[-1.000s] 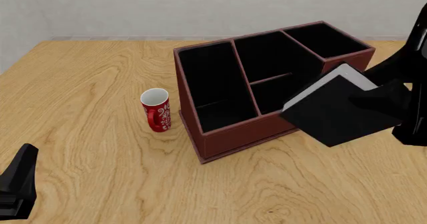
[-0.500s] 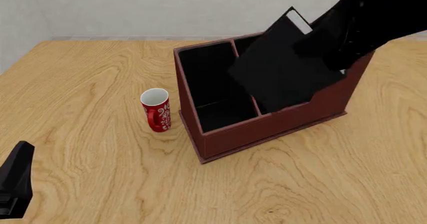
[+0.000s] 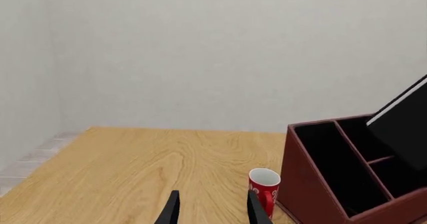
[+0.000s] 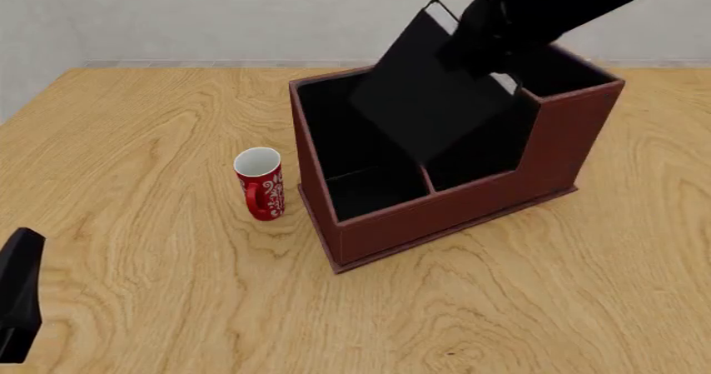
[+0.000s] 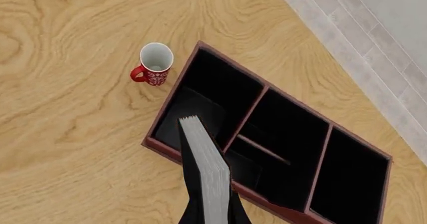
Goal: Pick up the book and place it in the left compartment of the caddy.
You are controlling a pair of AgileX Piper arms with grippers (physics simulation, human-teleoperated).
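**A:** What sits at the left of the front view?

**B:** The black left gripper (image 4: 17,295) shows at the lower left edge, low over the light wooden table (image 4: 145,124). In the left wrist view its two fingers (image 3: 172,211) stand parted with bare table between them, holding nothing.

**A:** And moving toward the middle?

**B:** A red ceramic mug with white pattern and white interior (image 4: 260,183) stands upright on the table, just beside the low end of the large reddish-brown wooden caddy with black interior (image 4: 444,216), not touching it.

**A:** Where is the book?

**B:** The black hardcover book with white page edges (image 4: 428,95) hangs tilted in the air above the caddy, upper centre of the frame. Its lower corner reaches down over the divider between the long narrow left compartment (image 4: 350,145) and the middle sections. In the right wrist view the page edges face the camera and the book's far end lies over that left compartment.

**A:** And the right?

**B:** The black right gripper (image 4: 489,37) comes from the upper right, clamped on the book's upper end.
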